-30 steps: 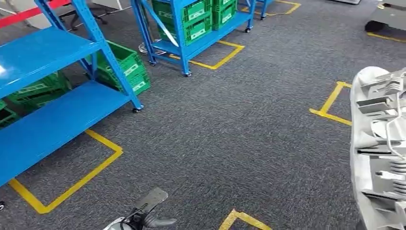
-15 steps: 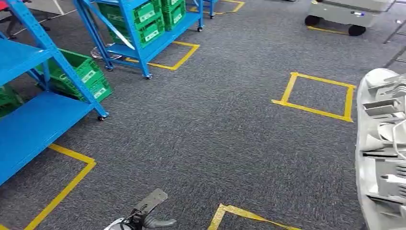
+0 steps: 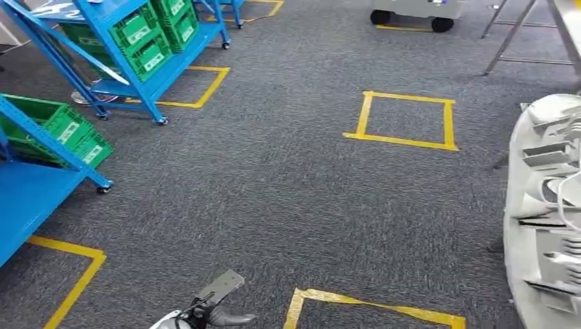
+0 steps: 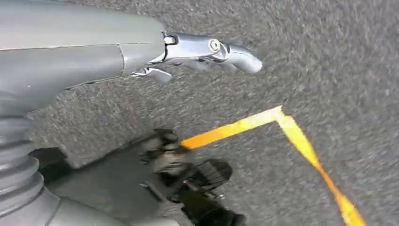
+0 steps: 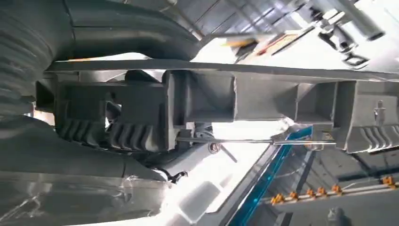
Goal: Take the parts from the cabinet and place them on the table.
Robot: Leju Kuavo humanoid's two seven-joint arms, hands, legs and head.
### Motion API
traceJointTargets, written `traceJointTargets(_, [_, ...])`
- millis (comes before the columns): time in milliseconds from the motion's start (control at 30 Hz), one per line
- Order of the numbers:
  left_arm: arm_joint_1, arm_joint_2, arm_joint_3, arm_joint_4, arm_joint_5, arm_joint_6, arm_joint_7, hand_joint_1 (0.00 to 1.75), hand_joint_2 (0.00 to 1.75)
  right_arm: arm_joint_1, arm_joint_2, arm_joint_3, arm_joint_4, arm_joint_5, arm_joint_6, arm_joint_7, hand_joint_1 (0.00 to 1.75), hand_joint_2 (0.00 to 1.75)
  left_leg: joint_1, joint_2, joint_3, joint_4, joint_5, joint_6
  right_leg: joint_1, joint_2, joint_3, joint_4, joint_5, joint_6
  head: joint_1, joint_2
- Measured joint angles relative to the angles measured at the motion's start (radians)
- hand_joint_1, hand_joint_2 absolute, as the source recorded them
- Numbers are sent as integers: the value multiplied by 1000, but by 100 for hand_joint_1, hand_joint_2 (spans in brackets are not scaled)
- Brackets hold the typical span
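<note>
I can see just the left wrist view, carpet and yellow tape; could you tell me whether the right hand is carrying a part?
Observer: Yes. In the right wrist view a grey moulded part with ribbed pockets lies across the right hand, apparently gripped; the fingers are hidden.
Operator: Thank you. Does it show from the head as well?
Observer: It does: the part runs down the right edge of the head view, upright and long.
Operator: And what lies ahead, please?
Observer: Blue racks with green crates stand at the upper left, and a metal-legged frame, possibly the table, at the upper right.
</note>
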Motion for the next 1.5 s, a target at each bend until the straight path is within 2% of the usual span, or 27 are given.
traceJointTargets(100, [-2, 2, 0, 0, -7, -1, 1, 0, 175, 17, 62, -51, 0, -3, 0, -91, 175, 175, -2, -18, 64, -160, 124, 14, 1, 47, 2, 0, 3, 3, 0, 0])
traceJointTargets(133, [-4, 3, -1, 0, -8, -4, 5, 0, 175, 18, 81, -64, 0, -3, 0, -117, 175, 175, -1, -56, 104, -246, 165, 17, -1, 59, 2, 0, 5, 6, 0, 0])
traceJointTargets(167, [-5, 6, -2, 0, -11, -12, 6, 0, 175, 19, 105, -84, 0, -3, 0, -149, 175, 175, 2, -116, 123, -298, 170, 21, 5, 72, -4, 7, 6, 10, 0, 0])
traceJointTargets(200, [-8, 11, -3, 0, -16, -22, 6, 0, 175, 22, 119, -99, -1, -3, 0, -170, 175, 175, 6, -106, 128, -315, 161, 13, 1, 86, -12, 9, 9, 15, 3, 0])
traceJointTargets(300, [-14, 23, -8, 0, -19, -40, 2, 0, 175, 40, 150, -137, 0, 2, -1, -204, 175, 175, 1, -73, 129, -319, 169, 27, -5, 124, -23, -7, 25, 38, 2, 0])
traceJointTargets(367, [-20, 30, -11, 0, -19, -43, -4, 0, 175, 54, 156, -155, -1, 4, -1, -213, 175, 175, 3, -45, 134, -328, 175, 40, 3, 14, -50, 43, -10, 41, 7, 0])
traceJointTargets(400, [-19, 34, -12, 0, -19, -45, -6, 0, 175, 53, 158, -165, -1, 6, -1, -217, 175, 175, 0, -30, 134, -327, 173, 43, 2, -15, -81, 109, -48, 45, 10, 0])
traceJointTargets(467, [-11, 40, -13, 0, -19, -45, -7, 0, 175, 57, 159, -178, -1, 8, -1, -219, 175, 175, -3, 3, 136, -327, 171, 45, -1, -36, -154, 267, -117, 51, 8, 0])
traceJointTargets(500, [-11, 43, -14, 0, -19, -44, -7, 0, 175, 60, 159, -185, 0, 9, -1, -219, 175, 175, -3, 20, 136, -327, 170, 45, -3, -38, -175, 312, -125, 54, 9, 0])
traceJointTargets(533, [-13, 43, -16, 0, -19, -44, -7, 0, 175, 60, 159, -195, 1, 11, -1, -219, 175, 175, -3, 35, 137, -327, 169, 43, -5, -40, -165, 297, -109, 56, 8, 0])
traceJointTargets(600, [-17, 44, -19, 0, -19, -44, -6, 0, 175, 70, 159, -207, 2, 10, -1, -210, 175, 175, -2, 57, 145, -327, 163, 36, -9, -55, -79, 151, -37, 59, 8, 0])
traceJointTargets(633, [-17, 44, -19, 0, -19, -44, -6, 0, 175, 73, 159, -212, 2, 10, -1, -203, 175, 175, 0, 67, 152, -326, 158, 30, -9, -81, -18, 53, -3, 61, 9, 0])
traceJointTargets(667, [-17, 48, -19, 0, -19, -43, -6, 0, 175, 70, 159, -216, 3, 10, -1, -196, 175, 175, -6, 75, 155, -325, 153, 23, -1, -117, 6, 8, -19, 60, 9, 0])
traceJointTargets(700, [-19, 49, -19, 0, -19, -43, -5, 0, 175, 71, 160, -220, 4, 10, -1, -189, 175, 175, -9, 82, 157, -321, 148, 17, -3, -99, 14, 4, -10, 45, 5, 0])
traceJointTargets(833, [-28, 48, -19, 0, -19, -45, 0, 0, 175, 76, 162, -229, 10, 10, -1, -173, 175, 175, -3, 98, 161, -325, 141, -4, -4, -61, 5, 3, -7, 16, 5, 0])
traceJointTargets(900, [-30, 48, -19, 0, -18, -46, 0, 0, 175, 78, 162, -231, 11, 10, -1, -166, 175, 175, -1, 18, 119, -228, 74, -8, -5, -45, 3, 2, -5, 6, 0, 0])
traceJointTargets(967, [-26, 49, -20, 0, -18, -48, 1, 0, 175, 78, 162, -232, 14, 10, -1, -162, 175, 175, -1, 2, 34, -58, 2, -8, -3, -22, 1, 2, -5, 3, -3, 0])
traceJointTargets(1000, [-23, 49, -20, 0, -18, -48, 1, 0, 175, 78, 162, -234, 16, 10, -1, -162, 175, 175, -2, 0, 4, -7, -8, -6, -2, -9, 1, 3, -5, 3, -3, 0])
traceJointTargets(1033, [-22, 49, -20, 0, -18, -48, 1, 0, 175, 78, 162, -235, 18, 10, -1, -160, 175, 175, -2, 0, -4, -3, 9, -4, -2, 6, 2, 3, -5, 3, -3, 0])
traceJointTargets(1100, [-23, 50, -20, 0, -18, -48, 1, 0, 175, 79, 162, -237, 20, 10, 0, -156, 175, 175, -2, -8, 38, -116, 101, 3, -2, 34, 4, 3, -4, 4, -3, 0])
traceJointTargets(1133, [-24, 50, -20, 0, -18, -48, 1, 0, 175, 79, 162, -237, 21, 10, 1, -153, 175, 175, -1, -25, 76, -199, 147, 6, -3, 46, 6, 3, -3, 5, -3, 0])
traceJointTargets(1167, [-24, 52, -20, 0, -18, -48, 1, 0, 175, 79, 162, -237, 22, 10, 2, -149, 175, 175, 1, -70, 106, -271, 176, 9, -6, 55, 4, 3, -2, 9, -3, 0])
traceJointTargets(1200, [-24, 53, -20, 0, -17, -48, 1, 0, 175, 78, 162, -237, 22, 10, 4, -145, 175, 175, 3, -82, 118, -307, 169, 11, 0, 70, -2, 10, -2, 15, -3, 0])
traceJointTargets(1267, [-25, 55, -20, 0, -17, -48, 2, 0, 175, 81, 162, -238, 23, 10, 7, -138, 175, 175, -2, -68, 115, -309, 166, 13, -7, 86, -12, 2, 7, 29, -3, 0])
traceJointTargets(1333, [-29, 54, -19, 0, -17, -48, 2, 0, 175, 82, 162, -240, 24, 10, 11, -134, 175, 175, 1, -44, 118, -321, 176, 29, -9, 104, -24, -5, 12, 44, -2, 0])
traceJointTargets(1400, [-31, 54, -19, 0, -17, -47, 2, 0, 175, 82, 162, -240, 24, 10, 12, -132, 175, 175, 0, -24, 122, -325, 178, 41, -2, 10, -53, 69, -38, 45, 4, 0])
traceJointTargets(1500, [-24, 58, -19, 0, -17, -46, 5, 0, 175, 80, 162, -241, 25, 10, 16, -129, 175, 175, -5, 19, 124, -325, 175, 45, -2, -37, -159, 301, -140, 54, 3, 0])
